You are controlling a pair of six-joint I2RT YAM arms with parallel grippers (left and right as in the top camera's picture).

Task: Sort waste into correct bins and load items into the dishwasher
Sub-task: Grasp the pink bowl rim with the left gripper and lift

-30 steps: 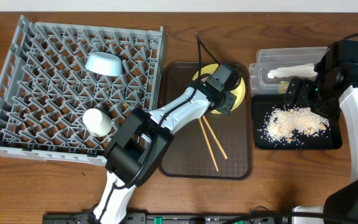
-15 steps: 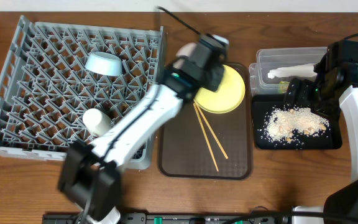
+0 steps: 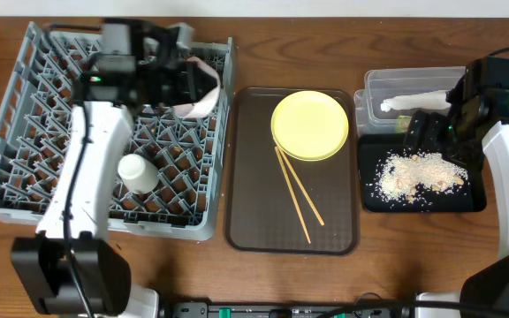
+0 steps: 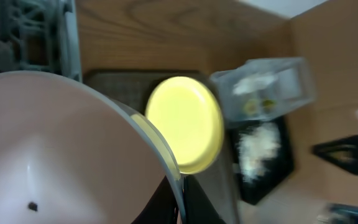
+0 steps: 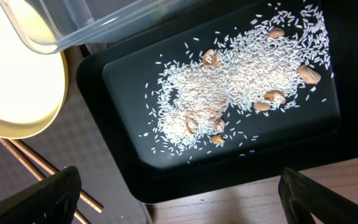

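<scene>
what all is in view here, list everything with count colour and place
dish rack: 1, grey, left side of table
cup: 1, white, in the rack
bowl: 1, white, held over the rack's far right corner
brown tray: 1, dark brown, middle
plate: 1, yellow, far end of brown tray
chopsticks: 2, wooden, on brown tray
tub: 1, clear, far right
napkin: 1, white, in tub
wrapper: 1, green-yellow, in tub, blurred
black tray: 1, black, just in front of the tub
rice crumbs: pile, beige with brown bits, in black tray
table: 1, brown wood
left gripper: shut on bowl
right gripper: open, over black tray
</scene>
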